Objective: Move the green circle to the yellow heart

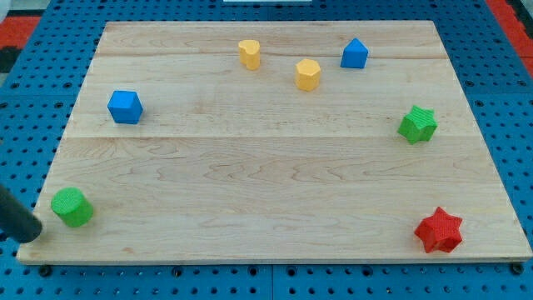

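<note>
The green circle (72, 207) lies near the board's bottom left corner. My tip (34, 234) is just left of it and slightly lower, at the board's left edge, with a small gap between them. The rod runs off the view's left side. A yellow block that looks like the heart (249, 53) sits near the top, left of centre. A second yellow block (307, 74), closer to a hexagon, lies just right of it and a little lower.
A blue cube (125, 107) sits at the upper left. A blue pointed block (354, 53) is at the top right. A green star (417, 124) is at the right edge and a red star (439, 230) at the bottom right. The wooden board (266, 175) lies on blue pegboard.
</note>
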{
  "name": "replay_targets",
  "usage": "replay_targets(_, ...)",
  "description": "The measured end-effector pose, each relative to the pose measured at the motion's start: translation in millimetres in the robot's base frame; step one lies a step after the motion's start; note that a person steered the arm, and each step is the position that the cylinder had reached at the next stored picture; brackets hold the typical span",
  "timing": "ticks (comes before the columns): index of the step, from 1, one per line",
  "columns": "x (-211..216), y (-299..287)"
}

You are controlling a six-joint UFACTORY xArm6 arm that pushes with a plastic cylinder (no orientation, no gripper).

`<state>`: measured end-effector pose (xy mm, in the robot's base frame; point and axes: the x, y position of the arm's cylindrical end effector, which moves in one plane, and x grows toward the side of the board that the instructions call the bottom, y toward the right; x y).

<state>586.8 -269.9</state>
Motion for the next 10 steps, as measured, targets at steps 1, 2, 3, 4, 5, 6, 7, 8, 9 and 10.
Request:
replay_targets(1, -24.2, 15.2)
replay_targets(2, -36.3, 46.2)
replay_targets(3, -86.8, 53.6)
replay_targets(4, -102.2, 92.5)
replay_targets(5, -81.0, 19.2)
replay_targets(6, -63.3, 96.8)
replay_targets(7, -69.4, 142.1)
replay_targets(8, -91.0, 167.7)
replay_targets(9, -91.5, 212.4)
replay_targets(10, -128.9, 209.2)
